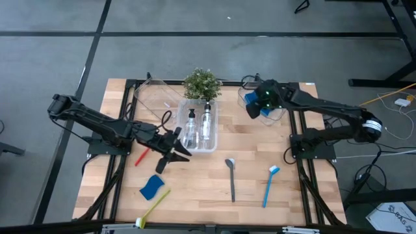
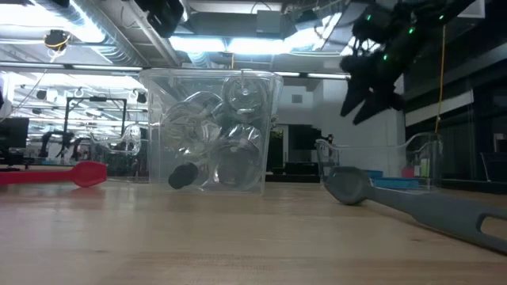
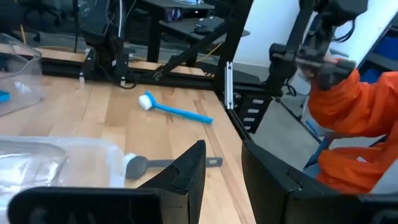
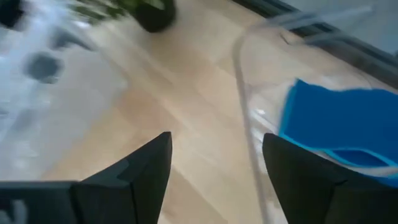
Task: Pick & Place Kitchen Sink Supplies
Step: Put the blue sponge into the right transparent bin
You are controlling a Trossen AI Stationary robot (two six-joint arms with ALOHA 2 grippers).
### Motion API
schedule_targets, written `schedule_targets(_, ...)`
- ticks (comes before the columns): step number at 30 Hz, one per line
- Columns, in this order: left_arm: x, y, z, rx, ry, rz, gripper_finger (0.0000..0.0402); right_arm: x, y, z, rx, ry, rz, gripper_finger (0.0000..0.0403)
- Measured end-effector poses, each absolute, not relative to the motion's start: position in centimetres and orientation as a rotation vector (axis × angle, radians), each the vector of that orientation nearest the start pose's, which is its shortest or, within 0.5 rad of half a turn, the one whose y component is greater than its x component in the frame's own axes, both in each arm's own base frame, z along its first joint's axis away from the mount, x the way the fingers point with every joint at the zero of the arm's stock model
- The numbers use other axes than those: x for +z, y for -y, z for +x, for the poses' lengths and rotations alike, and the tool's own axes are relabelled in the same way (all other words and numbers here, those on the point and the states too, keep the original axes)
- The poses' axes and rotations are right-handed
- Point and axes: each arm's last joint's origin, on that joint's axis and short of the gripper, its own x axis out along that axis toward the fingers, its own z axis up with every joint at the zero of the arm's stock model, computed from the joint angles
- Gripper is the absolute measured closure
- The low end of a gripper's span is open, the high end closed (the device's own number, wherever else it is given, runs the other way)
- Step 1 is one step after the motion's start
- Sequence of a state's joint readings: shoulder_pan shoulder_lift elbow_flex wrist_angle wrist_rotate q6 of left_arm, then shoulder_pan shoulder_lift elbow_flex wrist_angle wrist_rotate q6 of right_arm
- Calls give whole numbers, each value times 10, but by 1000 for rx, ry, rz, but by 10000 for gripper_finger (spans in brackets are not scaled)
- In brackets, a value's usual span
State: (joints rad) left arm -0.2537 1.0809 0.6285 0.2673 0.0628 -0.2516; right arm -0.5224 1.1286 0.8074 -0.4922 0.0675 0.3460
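The right pincer point(image 1: 252, 106) hangs wide and empty over the bin point(image 4: 249, 134) holding a blue sponge point(image 4: 336, 124). The left pincer point(image 1: 170, 156), narrow and empty, hovers near the red brush point(image 1: 142, 156). Descending off-line, it could nudge the brush under the clear bin of bottles point(image 1: 198, 127) beside it.

Grey floor point(image 1: 58, 45) w/ dark seam lines around wooden table point(image 1: 208, 195) on black frame. Low view: ceiling light strips point(image 2: 238, 43), ducting, glass partitions. Person in orange sleeve point(image 3: 354, 106) beside table edge.
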Motion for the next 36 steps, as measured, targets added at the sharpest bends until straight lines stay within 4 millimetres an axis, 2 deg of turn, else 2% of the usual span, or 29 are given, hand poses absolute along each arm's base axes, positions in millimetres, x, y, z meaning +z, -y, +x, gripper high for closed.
schedule_targets(10, 262, 79, 218, -381, -332, -314, 304, 275, 63, 203, -569, -561, 423, 155)
schedule_targets(17, 269, 104, 204, -406, -529, -341, 304, 288, 30, 218, -458, -431, 342, 155)
schedule_targets(22, 266, 124, 188, -384, -671, -435, 304, 292, 11, 222, -366, -397, 319, 155)
schedule_targets(26, 255, 134, 174, -275, -813, -540, 304, 291, 1, 225, -322, -396, 310, 155)
schedule_targets(31, 235, 142, 158, -30, -1010, -689, 304, 289, -10, 228, -335, -390, 283, 155)
schedule_targets(36, 213, 154, 150, 146, -1208, -798, 304, 285, -16, 232, -340, -402, 264, 155)
